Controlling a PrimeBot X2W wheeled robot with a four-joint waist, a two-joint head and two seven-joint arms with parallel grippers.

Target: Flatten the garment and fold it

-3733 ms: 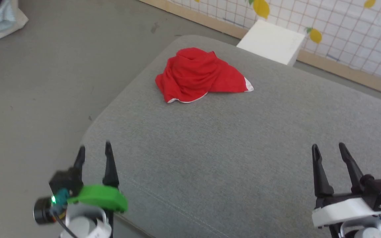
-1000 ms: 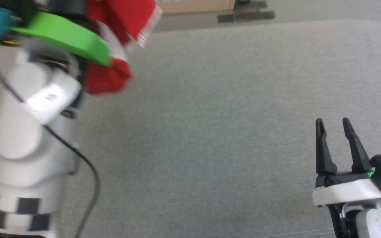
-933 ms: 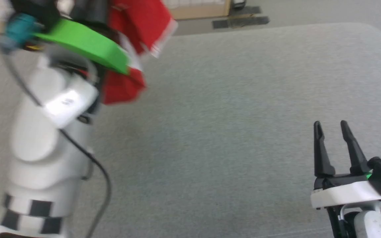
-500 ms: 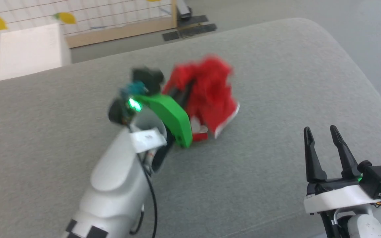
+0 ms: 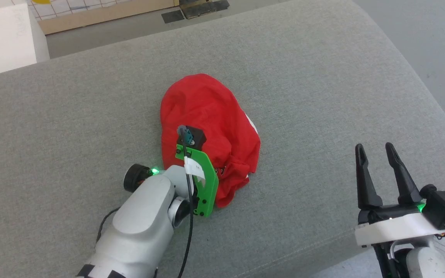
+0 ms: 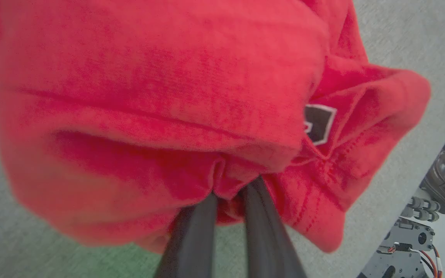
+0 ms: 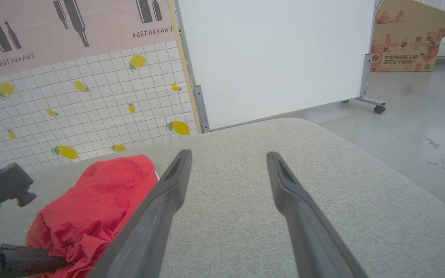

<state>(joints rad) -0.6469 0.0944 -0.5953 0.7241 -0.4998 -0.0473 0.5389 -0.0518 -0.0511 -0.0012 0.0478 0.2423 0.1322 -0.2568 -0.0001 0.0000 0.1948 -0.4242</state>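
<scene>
Lowered onto the cushion, the garment lies bunched, left claw pinching it, right claw spread.

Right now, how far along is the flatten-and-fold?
Done: nothing yet; the garment lies bunched in a heap on the grey cushion. In hand: the left claw is shut on a pinch of its near edge. Left: spreading it flat, then every fold. The right claw is open, off to the side, touching no cloth.

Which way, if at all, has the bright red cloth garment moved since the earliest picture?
Yes. The garment lay at the edge of the grey cushion near the white box; now it lies nearer the middle, held by the left gripper.
</scene>
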